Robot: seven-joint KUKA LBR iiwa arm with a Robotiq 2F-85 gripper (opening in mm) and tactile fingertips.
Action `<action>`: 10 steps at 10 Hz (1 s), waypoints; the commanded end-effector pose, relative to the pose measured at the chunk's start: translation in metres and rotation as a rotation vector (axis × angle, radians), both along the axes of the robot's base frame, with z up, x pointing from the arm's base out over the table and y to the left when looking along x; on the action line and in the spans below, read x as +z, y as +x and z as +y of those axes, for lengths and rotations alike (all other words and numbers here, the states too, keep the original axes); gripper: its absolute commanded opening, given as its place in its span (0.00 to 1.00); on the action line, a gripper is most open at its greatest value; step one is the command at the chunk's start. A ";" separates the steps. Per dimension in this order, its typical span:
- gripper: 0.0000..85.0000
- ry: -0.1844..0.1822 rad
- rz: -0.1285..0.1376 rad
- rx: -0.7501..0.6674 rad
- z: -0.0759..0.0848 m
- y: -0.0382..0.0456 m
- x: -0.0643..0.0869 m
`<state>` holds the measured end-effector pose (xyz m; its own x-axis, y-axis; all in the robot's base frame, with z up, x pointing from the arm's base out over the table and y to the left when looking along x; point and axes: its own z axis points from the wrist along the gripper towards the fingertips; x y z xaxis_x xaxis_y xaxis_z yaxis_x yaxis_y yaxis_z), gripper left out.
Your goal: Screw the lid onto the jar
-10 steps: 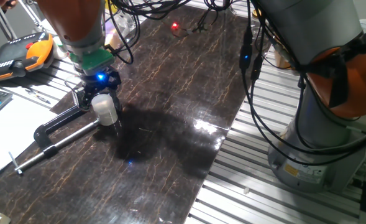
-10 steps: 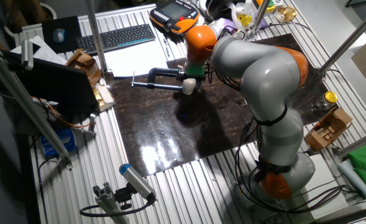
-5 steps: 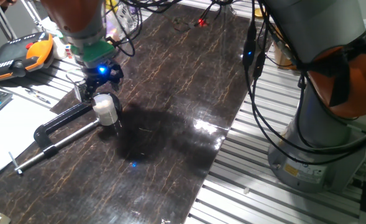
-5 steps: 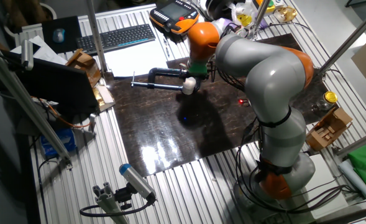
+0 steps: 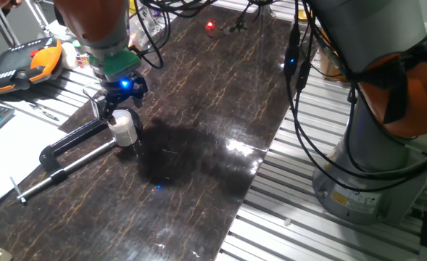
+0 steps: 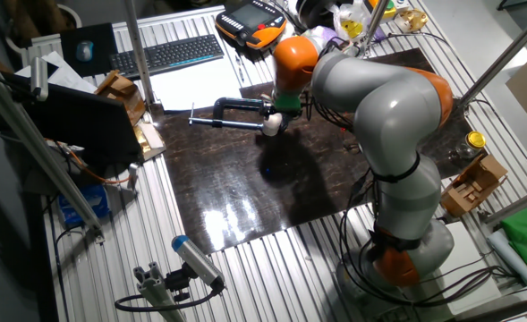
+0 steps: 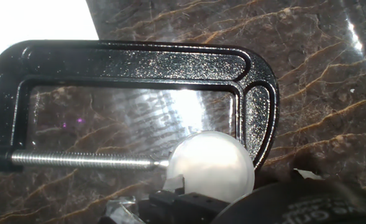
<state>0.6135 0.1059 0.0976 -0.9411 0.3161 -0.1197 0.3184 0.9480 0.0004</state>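
A small white jar (image 5: 124,129) with its lid (image 7: 212,165) on stands on the dark counter (image 5: 199,109), clamped in a black C-clamp (image 7: 133,65); the fingers (image 5: 119,109) hover just above (opening unclear)

Arm (image 6: 379,107): bulky grey segments with orange joint bands, on a grey base. Wrist section orange, then a green ring (image 5: 117,67) above the black gripper (image 5: 119,98), which carried a blue light. Black cables (image 5: 300,94) hung in loops along the grey links.
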 end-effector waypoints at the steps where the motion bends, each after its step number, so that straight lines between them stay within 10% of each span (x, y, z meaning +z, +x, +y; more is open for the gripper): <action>1: 1.00 0.003 0.000 0.000 -0.001 0.0002 -0.001; 10: 1.00 -0.001 0.003 0.004 -0.013 0.0005 0.005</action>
<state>0.6140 0.0928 0.1021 -0.9430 0.3115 -0.1169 0.3138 0.9495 -0.0009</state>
